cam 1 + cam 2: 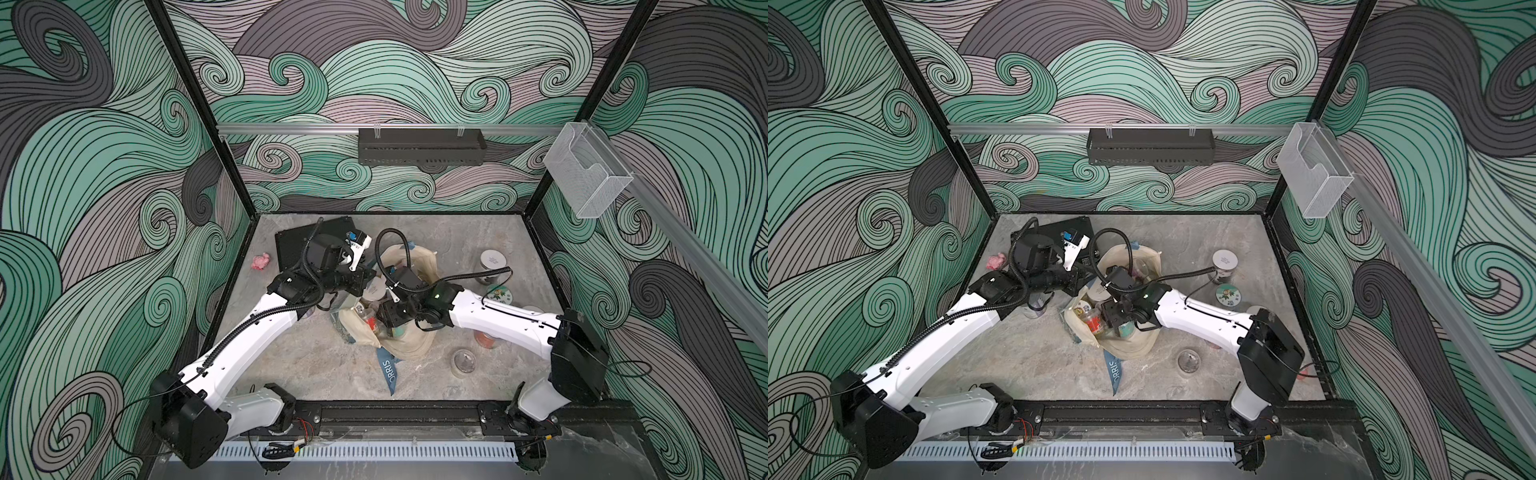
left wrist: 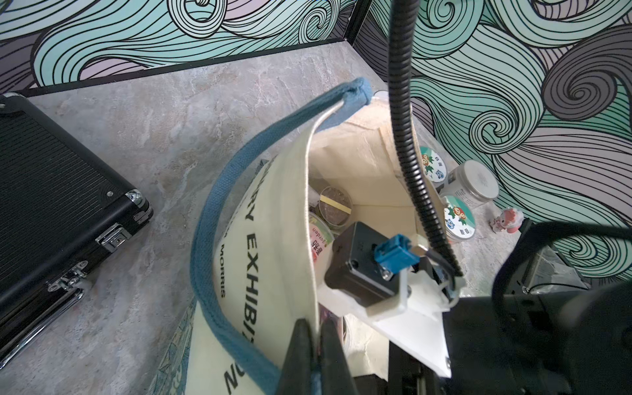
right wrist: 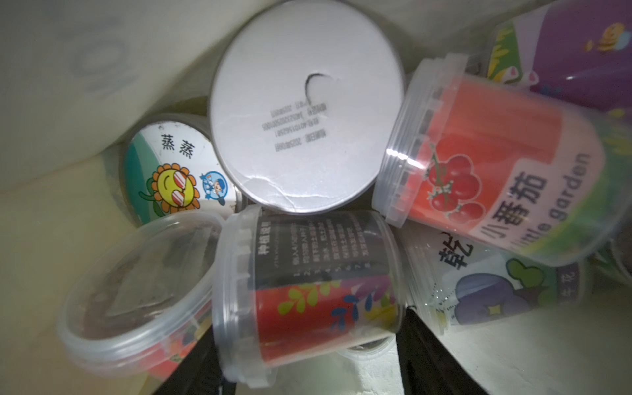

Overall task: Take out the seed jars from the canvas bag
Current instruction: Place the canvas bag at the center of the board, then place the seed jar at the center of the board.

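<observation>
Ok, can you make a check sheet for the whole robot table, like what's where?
Surface: grey marbled table, black-edged.
Job's things: canvas bag slumped mid-table, mouth held open; seed jars piled inside; loose jars standing on the robot's right.
Clutter: black case, pink toy.
Claws: left claw shut on the bag's rim; right claw inside the bag, jaws astride a red-labelled jar, grip unclear.
Cables: black corrugated cable crosses the bag mouth.
Surroundings: swirl-patterned walls, black rack, clear holder.
</observation>
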`<state>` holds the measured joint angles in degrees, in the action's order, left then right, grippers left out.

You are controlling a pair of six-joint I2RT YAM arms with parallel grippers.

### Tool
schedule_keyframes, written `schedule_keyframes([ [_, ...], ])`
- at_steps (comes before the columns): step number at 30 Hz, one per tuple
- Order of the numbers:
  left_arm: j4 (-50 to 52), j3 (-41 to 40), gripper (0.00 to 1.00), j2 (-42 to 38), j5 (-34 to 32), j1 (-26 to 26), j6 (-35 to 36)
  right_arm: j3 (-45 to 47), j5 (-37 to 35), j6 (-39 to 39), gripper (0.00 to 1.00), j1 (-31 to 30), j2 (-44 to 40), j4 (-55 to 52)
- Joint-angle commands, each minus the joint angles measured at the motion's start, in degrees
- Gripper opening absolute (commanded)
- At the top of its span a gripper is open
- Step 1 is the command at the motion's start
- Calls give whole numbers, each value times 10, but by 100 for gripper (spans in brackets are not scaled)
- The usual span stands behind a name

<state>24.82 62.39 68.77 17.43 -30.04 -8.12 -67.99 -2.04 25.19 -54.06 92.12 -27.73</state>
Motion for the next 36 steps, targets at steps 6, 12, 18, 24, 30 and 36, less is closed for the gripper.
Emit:
schedule_keyframes([
  [6, 0, 13, 34, -16, -10, -6, 7, 19, 42, 41, 61, 29, -59, 35],
  [12, -7, 10, 74, -36, -21, -5, 0, 29, 77, 70, 61, 57, -100, 40],
  [18, -13, 9, 99, -70, -21, -7, -7, 45, 147, 119, 61, 98, -141, 55],
  [24, 11, 42, 99, -82, -19, -37, -13, 71, 234, 188, 61, 150, -195, 102],
  [30, 28, 39, 99, -84, 7, -55, -25, 96, 303, 253, 61, 193, -240, 151],
  [36, 25, 23, 96, -87, -2, -87, -8, 116, 356, 321, 61, 209, -254, 213],
])
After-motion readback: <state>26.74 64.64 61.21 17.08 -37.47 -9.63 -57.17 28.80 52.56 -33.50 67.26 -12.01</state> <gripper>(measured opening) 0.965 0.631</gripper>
